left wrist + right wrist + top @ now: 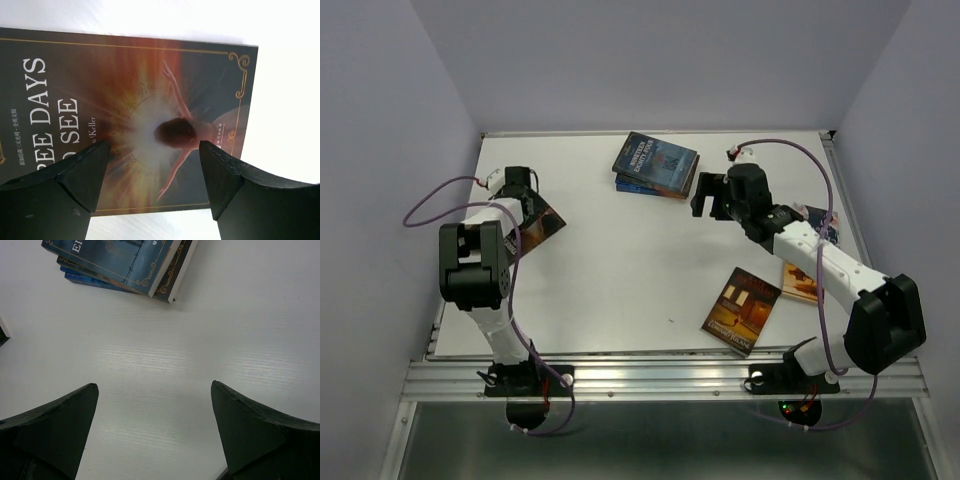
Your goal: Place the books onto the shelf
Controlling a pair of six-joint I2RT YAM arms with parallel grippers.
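Observation:
The books lie scattered on the white table (620,270). A dark, orange-glowing "Three Days to See" book (150,90) lies flat at the left (552,224). My left gripper (152,152) (532,212) hovers right over its cover, jaws wide apart and holding nothing. A stack of blue and dark books (655,165) (125,265) sits at the back centre. My right gripper (703,195) (155,405) stands open over bare table just right of that stack. An orange-brown book (742,310) lies near the front. The shelf is out of view.
Two more books, a blue one (823,225) and an orange one (798,282), lie partly under my right arm near the table's right edge. Pale walls close in the table at the back and sides.

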